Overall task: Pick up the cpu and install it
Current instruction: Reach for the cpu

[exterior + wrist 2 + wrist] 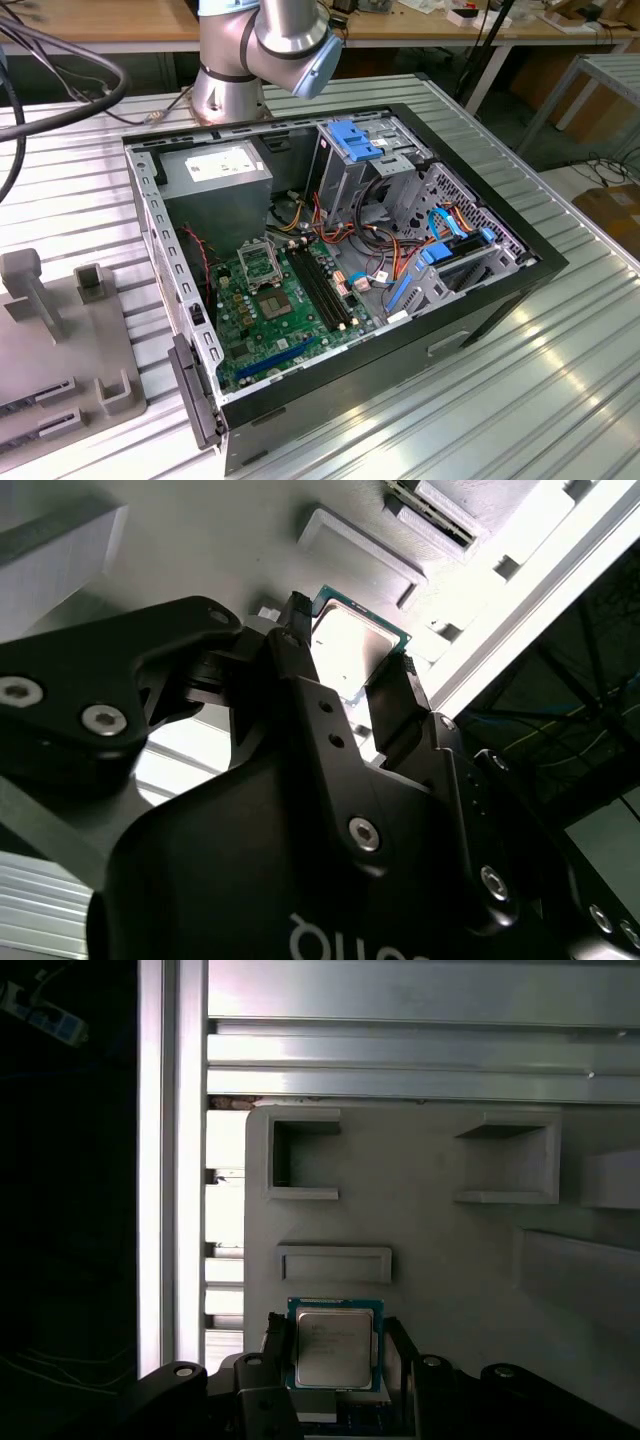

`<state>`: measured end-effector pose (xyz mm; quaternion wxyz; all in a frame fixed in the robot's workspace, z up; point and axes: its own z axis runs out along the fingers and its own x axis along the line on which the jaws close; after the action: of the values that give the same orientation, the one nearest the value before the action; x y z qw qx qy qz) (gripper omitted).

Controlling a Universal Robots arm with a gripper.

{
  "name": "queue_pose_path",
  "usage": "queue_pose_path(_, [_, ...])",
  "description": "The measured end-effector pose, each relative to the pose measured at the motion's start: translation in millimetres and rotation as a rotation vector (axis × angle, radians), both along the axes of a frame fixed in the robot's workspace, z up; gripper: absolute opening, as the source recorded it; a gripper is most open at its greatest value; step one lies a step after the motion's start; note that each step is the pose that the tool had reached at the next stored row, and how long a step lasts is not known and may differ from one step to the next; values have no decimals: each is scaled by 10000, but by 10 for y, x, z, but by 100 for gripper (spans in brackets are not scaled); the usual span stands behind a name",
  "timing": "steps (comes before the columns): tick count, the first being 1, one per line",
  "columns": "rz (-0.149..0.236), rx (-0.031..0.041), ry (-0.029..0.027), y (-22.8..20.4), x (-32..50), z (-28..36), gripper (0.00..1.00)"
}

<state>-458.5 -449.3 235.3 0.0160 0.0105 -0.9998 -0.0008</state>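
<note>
Black claw (337, 1352) clenched on the small square cpu (334, 1345), silver-grey top with green rim, gripped by two opposite edges in both wrist views, over a pale grey moulded fixture tray (440, 1240) on the ribbed aluminium table (400, 1060).

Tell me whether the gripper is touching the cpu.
Yes. In both wrist views the gripper brackets the cpu, with the fingers pressed on two opposite edges.
</note>
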Motion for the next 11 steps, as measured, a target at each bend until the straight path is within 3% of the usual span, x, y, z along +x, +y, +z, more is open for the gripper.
queue_pose_path(11, [1, 0, -1, 0, 0, 65, 47])
